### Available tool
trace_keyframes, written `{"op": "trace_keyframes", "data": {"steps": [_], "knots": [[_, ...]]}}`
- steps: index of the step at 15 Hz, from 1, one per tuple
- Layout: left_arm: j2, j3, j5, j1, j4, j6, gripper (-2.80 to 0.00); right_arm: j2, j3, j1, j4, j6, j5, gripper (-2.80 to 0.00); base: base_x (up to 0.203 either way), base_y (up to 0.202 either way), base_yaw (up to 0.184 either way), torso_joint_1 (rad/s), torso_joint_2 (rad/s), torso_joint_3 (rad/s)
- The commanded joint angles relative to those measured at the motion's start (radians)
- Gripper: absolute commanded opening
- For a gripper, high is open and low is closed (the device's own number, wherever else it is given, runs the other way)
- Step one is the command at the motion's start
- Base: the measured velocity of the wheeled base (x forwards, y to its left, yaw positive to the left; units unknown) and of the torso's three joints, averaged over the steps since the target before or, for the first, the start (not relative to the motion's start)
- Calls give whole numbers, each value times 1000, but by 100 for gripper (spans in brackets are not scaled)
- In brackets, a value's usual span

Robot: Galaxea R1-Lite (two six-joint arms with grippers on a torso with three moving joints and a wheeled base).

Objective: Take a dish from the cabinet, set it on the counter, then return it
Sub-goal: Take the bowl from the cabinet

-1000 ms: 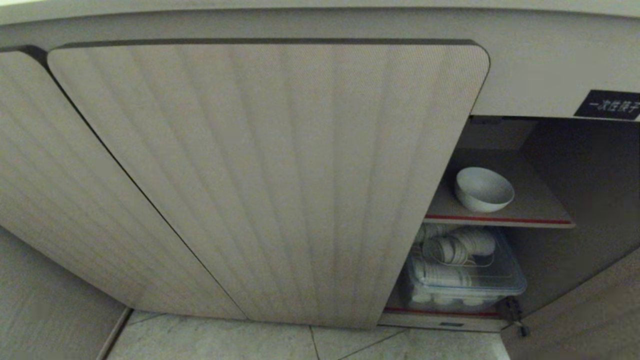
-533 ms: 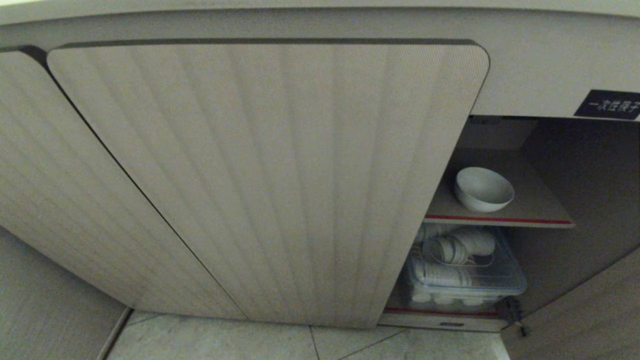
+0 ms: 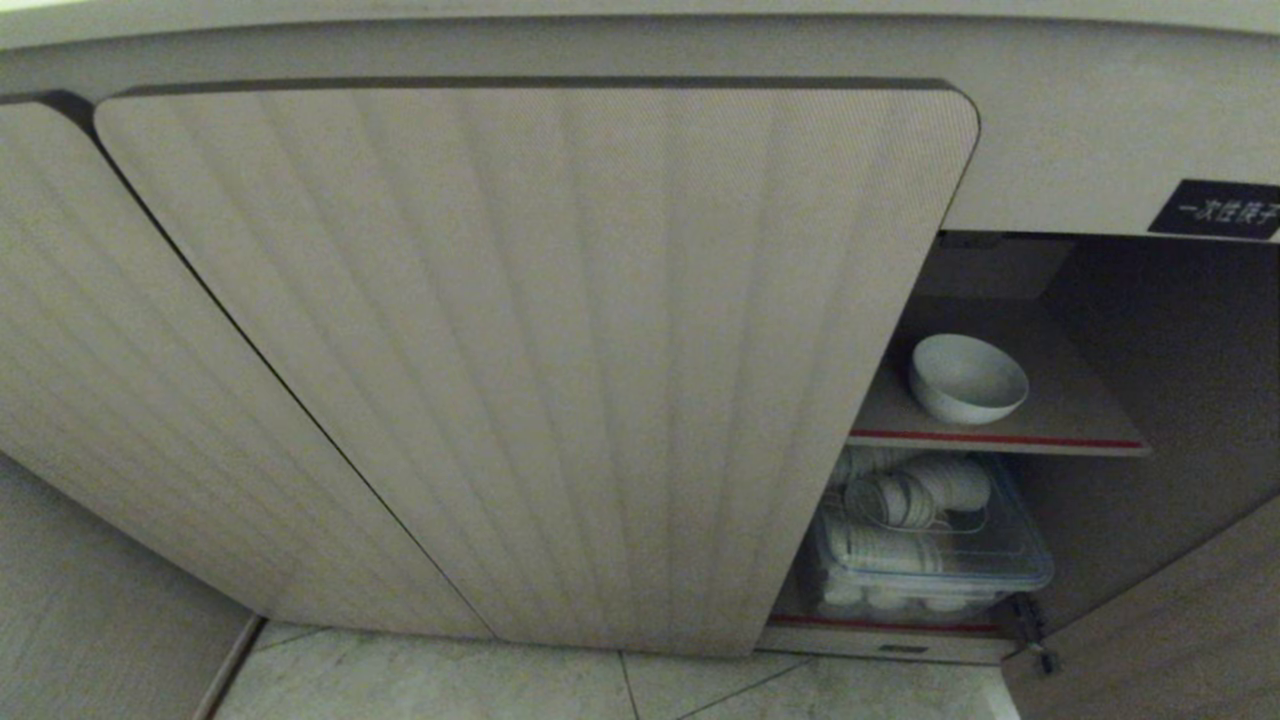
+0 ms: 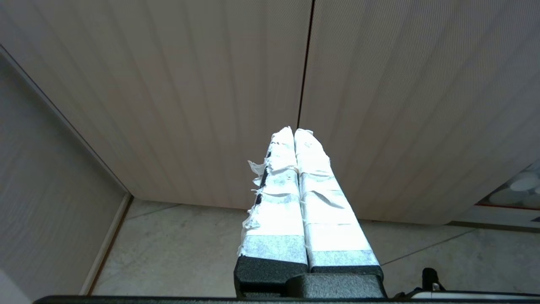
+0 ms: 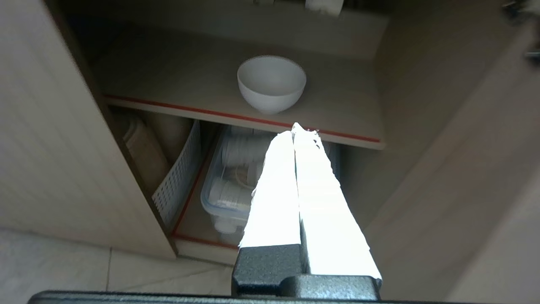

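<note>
The dish (image 3: 967, 377), a plain white bowl, stands upright on the upper grey shelf (image 3: 1070, 420) of the cabinet (image 3: 540, 350), whose right bay is uncovered. In the right wrist view the dish (image 5: 271, 83) sits beyond and above my right gripper (image 5: 298, 127), which is shut, empty, and well short of the red-edged shelf (image 5: 350, 122). My left gripper (image 4: 294, 131) is shut and empty, facing the shut ribbed doors (image 4: 379, 105) low over the floor. Neither gripper shows in the head view. The counter's front edge runs along the top of the head view.
A clear lidded box (image 3: 930, 560) of stacked white ribbed cups fills the lower shelf, beside a white perforated basket (image 5: 177, 173). A black label (image 3: 1215, 209) sits above the bay. The swung-open door panel (image 5: 464, 177) flanks the bay on the right. Pale floor tiles (image 3: 560, 685) lie below.
The head view is unchanged: the dish, the doors and the box stay where they were, and no arm has entered it.
</note>
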Motion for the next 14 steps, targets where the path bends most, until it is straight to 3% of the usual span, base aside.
{"op": "trace_keyframes", "data": {"steps": [1, 9, 14], "knots": [[0, 1, 1, 0, 0, -1, -280, 208, -6, 0, -39, 2, 1, -280, 0, 0, 0, 0, 0, 0], [0, -1, 1, 0, 0, -1, -280, 629, 12, 0, -120, 38, 77, -280, 0, 0, 0, 0, 0, 0], [0, 0, 1, 0, 0, -1, -280, 876, -16, -6, -342, 44, 80, -280, 0, 0, 0, 0, 0, 0]]}}
